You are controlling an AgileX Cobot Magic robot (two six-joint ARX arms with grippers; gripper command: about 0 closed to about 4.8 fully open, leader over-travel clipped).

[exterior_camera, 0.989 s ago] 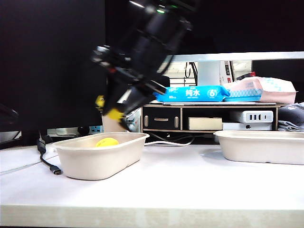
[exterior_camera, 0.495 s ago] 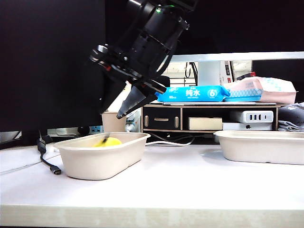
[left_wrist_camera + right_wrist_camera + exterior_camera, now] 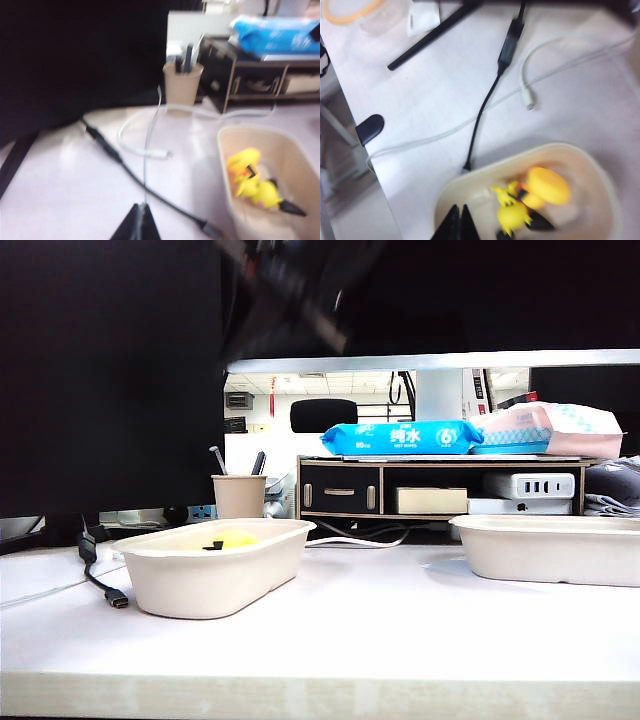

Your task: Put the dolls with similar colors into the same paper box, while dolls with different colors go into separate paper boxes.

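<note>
Two yellow dolls lie together in the left paper box (image 3: pixel 210 585): a rubber duck (image 3: pixel 547 185) and a figure with black tips (image 3: pixel 512 215). Over this box's rim (image 3: pixel 470 175) my right gripper (image 3: pixel 459 209) hangs high, shut and empty; its arm (image 3: pixel 290 290) is a dark blur at the top of the exterior view. My left gripper (image 3: pixel 141 207) is shut and empty, well above the table beside the same box (image 3: pixel 300 150), looking at the duck (image 3: pixel 243 162) and the figure (image 3: pixel 265 192). The right paper box (image 3: pixel 550 555) stands apart; its wall hides its inside.
A tan cup with pens (image 3: pixel 239 495) stands behind the left box. A black cable (image 3: pixel 100 580) and a white cable (image 3: pixel 145 145) lie on the table to its left. A low shelf (image 3: pixel 440 485) with wipe packs (image 3: pixel 405 437) runs along the back.
My right gripper let go of the yellow figure, which fell into the left box beside the duck. The gripper then shut and rose quickly to the top of the exterior view.
</note>
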